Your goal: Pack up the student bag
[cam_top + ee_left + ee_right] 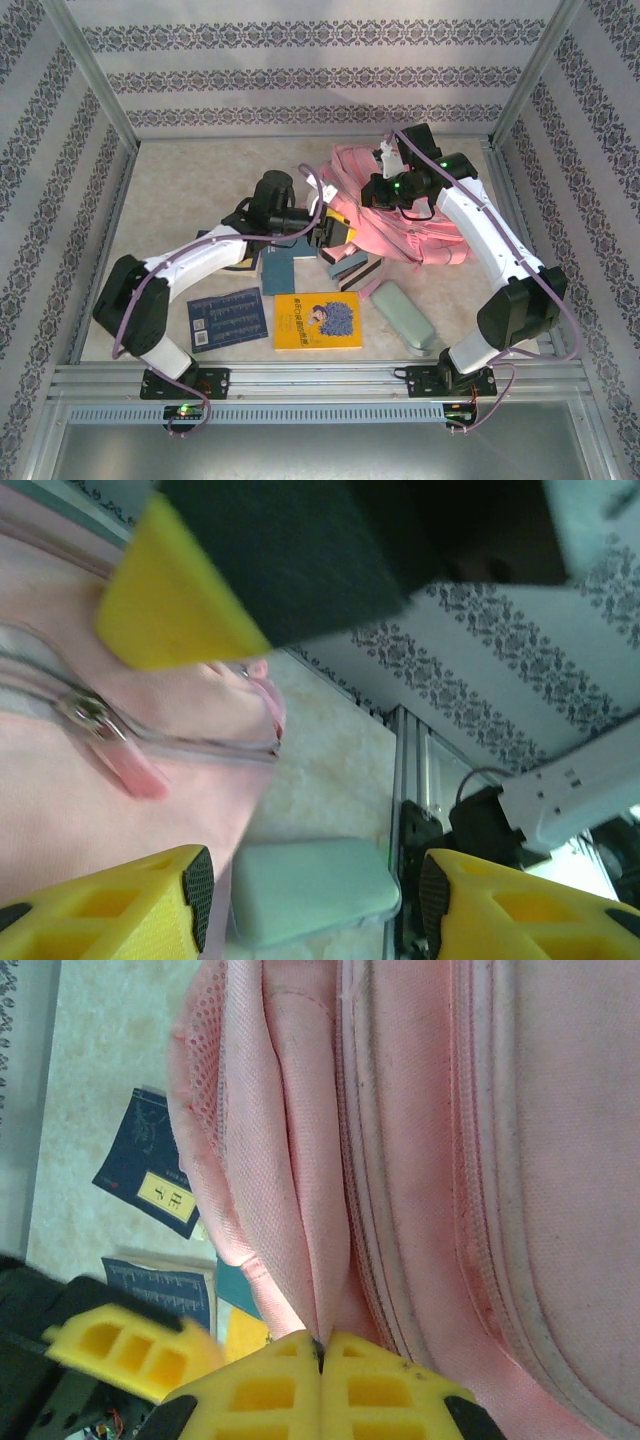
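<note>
While right tool [322, 1355] pinches student bag [450, 1160] fold, left tool [315, 885] gapes alongside.

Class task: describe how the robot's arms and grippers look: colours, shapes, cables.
Both the left arm and right arm have white shells between black joints, with a purple cable along each. Green lights glow near the right wrist. The left gripper and right gripper have blocky yellow fingers with hollow cells. Black pads line the left one's.

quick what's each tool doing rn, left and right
left tool: open, holding nothing
right tool: closed, pinching a fold of the student bag
</note>
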Tool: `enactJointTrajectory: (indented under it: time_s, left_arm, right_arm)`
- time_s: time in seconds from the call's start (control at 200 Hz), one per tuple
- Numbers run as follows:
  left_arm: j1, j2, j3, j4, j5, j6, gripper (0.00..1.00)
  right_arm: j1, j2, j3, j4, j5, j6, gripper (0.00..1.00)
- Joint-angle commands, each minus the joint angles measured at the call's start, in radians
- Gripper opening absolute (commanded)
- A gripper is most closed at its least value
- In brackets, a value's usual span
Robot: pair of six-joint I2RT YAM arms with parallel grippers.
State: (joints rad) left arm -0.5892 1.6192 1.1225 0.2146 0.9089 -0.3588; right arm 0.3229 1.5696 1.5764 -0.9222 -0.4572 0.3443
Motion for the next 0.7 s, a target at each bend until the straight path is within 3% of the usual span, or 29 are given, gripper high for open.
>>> enactJointTrajectory:
  time_s: [0.0, 0.12, 0.375, 0.694]
  left_arm:
    - [-0.003, 0.068, 0.049, 0.115, -0.017, -0.107, 0.58]
    - [-0.003, 0.127, 0.091, 0.098, -0.028, -0.128, 0.57]
    - [-0.001, 0.142, 0.163, -0.115, -0.197, -0.014, 0.55]
    - [-0.061, 0.183, 0.310, -0.405, -0.468, 0.162, 0.40]
  right_arm:
    - [-0.004, -0.046, 0.014, 0.084, -0.059, 0.029, 0.00]
    - [-0.008, -0.052, 0.004, 0.104, -0.088, 0.055, 0.00]
    - [-0.010, -0.057, 0.001, 0.120, -0.113, 0.085, 0.00]
    - [0.022, -0.049, -0.009, 0.188, -0.122, 0.162, 0.00]
